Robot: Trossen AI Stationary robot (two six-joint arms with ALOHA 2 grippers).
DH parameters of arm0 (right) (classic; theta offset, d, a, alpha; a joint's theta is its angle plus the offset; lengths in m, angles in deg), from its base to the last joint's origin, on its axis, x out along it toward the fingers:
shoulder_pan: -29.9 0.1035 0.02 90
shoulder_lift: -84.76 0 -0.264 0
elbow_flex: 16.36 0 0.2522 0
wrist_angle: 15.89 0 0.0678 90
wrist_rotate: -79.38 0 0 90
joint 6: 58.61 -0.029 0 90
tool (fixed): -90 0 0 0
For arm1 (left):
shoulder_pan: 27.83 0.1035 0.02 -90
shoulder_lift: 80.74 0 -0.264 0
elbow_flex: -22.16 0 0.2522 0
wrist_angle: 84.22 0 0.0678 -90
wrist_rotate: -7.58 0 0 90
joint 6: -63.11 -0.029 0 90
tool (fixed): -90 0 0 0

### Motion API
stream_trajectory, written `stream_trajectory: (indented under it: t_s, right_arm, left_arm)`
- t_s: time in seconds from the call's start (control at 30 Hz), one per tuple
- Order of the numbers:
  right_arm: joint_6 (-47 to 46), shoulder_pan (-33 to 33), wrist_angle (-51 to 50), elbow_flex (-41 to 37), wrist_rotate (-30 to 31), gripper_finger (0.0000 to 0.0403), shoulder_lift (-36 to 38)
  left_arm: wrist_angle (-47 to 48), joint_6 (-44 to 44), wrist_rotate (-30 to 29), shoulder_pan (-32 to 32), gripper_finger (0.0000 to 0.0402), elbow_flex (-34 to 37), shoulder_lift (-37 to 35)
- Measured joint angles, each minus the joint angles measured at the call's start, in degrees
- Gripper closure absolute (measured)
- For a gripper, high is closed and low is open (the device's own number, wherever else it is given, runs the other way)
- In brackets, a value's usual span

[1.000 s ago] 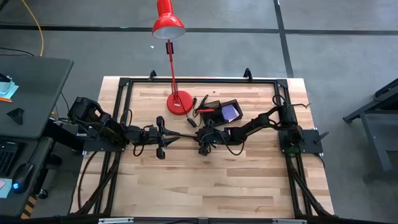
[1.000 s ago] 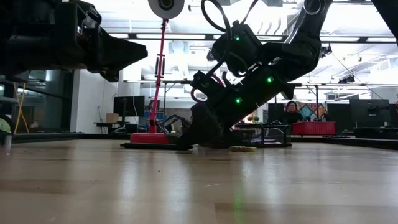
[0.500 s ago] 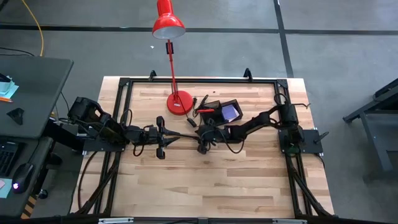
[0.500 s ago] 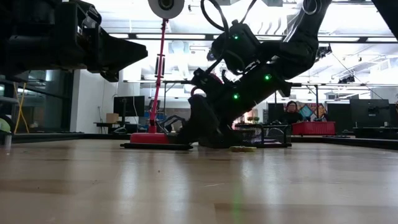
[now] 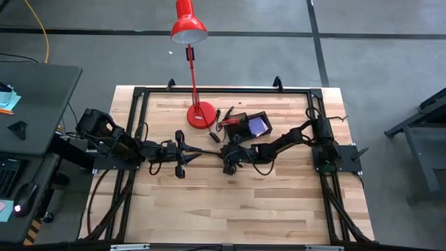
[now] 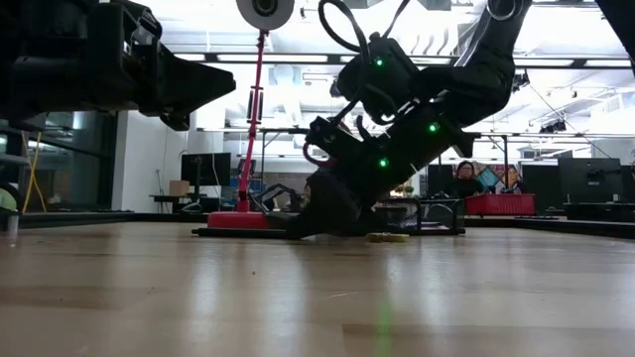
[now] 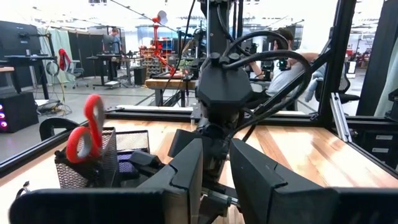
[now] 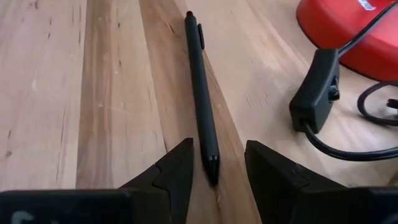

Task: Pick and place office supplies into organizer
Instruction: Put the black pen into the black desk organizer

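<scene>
A thin black pen (image 8: 202, 93) lies flat on the wood; in the high view the pen (image 5: 206, 151) lies mid-table between the two arms. My right gripper (image 8: 214, 171) is open and low over the table, with its fingers on either side of the pen's near tip, apart from it. My left gripper (image 5: 182, 155) is open and hovers left of the pen. The black mesh organizer (image 5: 248, 125) stands behind, holding red-handled scissors (image 7: 87, 134) upright and a purple-blue pad (image 5: 258, 126). A small yellow piece (image 6: 387, 237) lies on the table. No pink pad shows on the table.
The red lamp's round base (image 5: 201, 115) stands left of the organizer, and its cord switch (image 8: 316, 93) lies close to the pen. Another dark pen (image 5: 226, 112) lies by the organizer's far left corner. Bare wood stretches toward the near edge. People sit in the room beyond.
My right gripper has swayed slightly toward the table's left and back again, staying low over the pen. Nothing on the table has moved.
</scene>
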Motion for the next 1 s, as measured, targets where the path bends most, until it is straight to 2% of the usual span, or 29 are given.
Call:
stream_trajectory:
  t_s: [0.53, 0.67, 0.9, 1.0]
  right_arm:
    - [2.34, -1.19, -0.25, 0.17, -5.16, 0.0269, 0.11]
    - [2.34, -1.16, -0.25, 0.17, -5.36, 0.0299, 0.11]
    - [2.3, -1.3, 0.53, 0.21, -8.4, 0.0389, 0.11]
    - [2.03, -1.3, 0.65, 0.2, -8.04, 0.0387, 0.1]
  left_arm:
    - [0.01, 0.0, -0.02, 0.0, 0.0328, 0.0, 0.0]
    - [0.06, 0.0, -0.02, 0.0, 0.0328, 0.0, 0.0]
    - [0.1, 0.13, -0.02, 0.0, 0.0328, 0.0, 0.0]
    - [0.15, 0.13, -0.02, 0.0, 0.0328, 0.0, 0.0]
